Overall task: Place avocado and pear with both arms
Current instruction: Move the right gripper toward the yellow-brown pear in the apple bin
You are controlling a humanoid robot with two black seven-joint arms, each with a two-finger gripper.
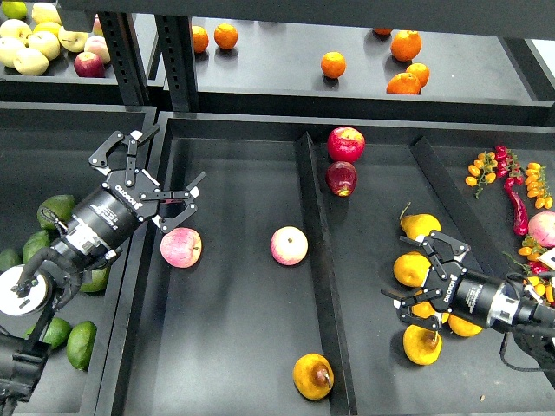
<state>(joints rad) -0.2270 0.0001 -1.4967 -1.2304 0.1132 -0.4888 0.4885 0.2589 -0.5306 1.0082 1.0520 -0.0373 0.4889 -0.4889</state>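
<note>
A squat orange-yellow pear [312, 376] with a dark brown patch at its stem lies at the front of the middle bin, away from both grippers. Several similar pears [420, 225] lie in the right bin. My right gripper [408, 269] is open among them, its fingers on either side of one pear [409, 270]. I cannot tell if they touch it. A dark green avocado [57, 209] lies in the left bin, partly behind my left arm. My left gripper [176, 156] is open and empty above the middle bin's left wall, just above a pink apple [180, 247].
More green avocados [81, 343] lie in the left bin. A second pink apple [289, 245] is in the middle bin; two red apples [345, 144] sit at the right bin's back. Peppers [515, 201] fill the far right. Oranges [333, 64] and pale fruit sit on the upper shelf.
</note>
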